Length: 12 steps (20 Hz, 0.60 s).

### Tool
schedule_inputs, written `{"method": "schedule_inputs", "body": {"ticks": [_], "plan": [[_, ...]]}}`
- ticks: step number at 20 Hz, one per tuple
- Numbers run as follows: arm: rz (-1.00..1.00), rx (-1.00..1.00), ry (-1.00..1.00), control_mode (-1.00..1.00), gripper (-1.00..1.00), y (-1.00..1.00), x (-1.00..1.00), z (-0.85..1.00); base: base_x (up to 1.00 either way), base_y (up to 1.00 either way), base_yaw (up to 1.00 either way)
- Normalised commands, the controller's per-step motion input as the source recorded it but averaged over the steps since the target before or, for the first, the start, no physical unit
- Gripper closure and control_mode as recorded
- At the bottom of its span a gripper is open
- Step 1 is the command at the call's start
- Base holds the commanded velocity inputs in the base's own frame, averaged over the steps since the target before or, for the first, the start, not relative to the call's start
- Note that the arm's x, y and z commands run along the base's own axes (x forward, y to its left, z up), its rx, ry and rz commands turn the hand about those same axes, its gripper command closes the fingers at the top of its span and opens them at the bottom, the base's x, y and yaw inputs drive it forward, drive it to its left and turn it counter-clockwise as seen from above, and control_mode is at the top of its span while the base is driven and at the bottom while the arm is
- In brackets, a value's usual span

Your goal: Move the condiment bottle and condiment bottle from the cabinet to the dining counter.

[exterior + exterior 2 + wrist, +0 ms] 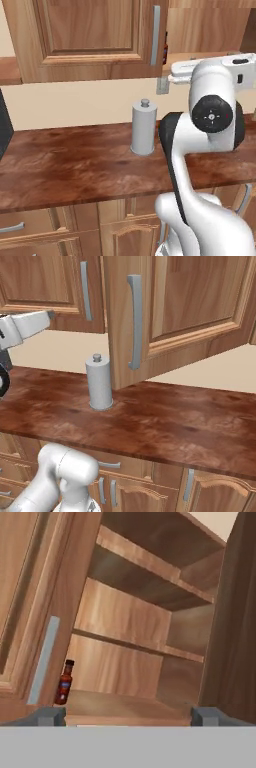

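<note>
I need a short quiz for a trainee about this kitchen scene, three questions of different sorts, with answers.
1. True or false: the condiment bottle stands upright on the lowest shelf of the open cabinet.
2. The gripper is: A) open, holding nothing; B) shut on the bottle; C) shut on a handle.
3. Fill in: the grey cylinder holder stands on the wall-side ______.

Key: 1 true. 2 A. 3 worktop.
</note>
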Motion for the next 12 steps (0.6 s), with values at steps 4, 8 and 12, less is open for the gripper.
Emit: {"method": "schedule_inputs", "body": {"ticks": [4,8,12], "plan": [[-0.36,0.0,0.21,-1.0,-1.0,-0.51,0.72,-0.2,0.0,0.0,0.0],[-0.31,0.0,0.17,-1.0,-1.0,-0.81,0.44,-0.13,0.0,0.0,0.0],[-0.26,0.05,0.09,-1.0,-1.0,-0.99,0.04,-0.09,0.0,0.0,0.0]]}}
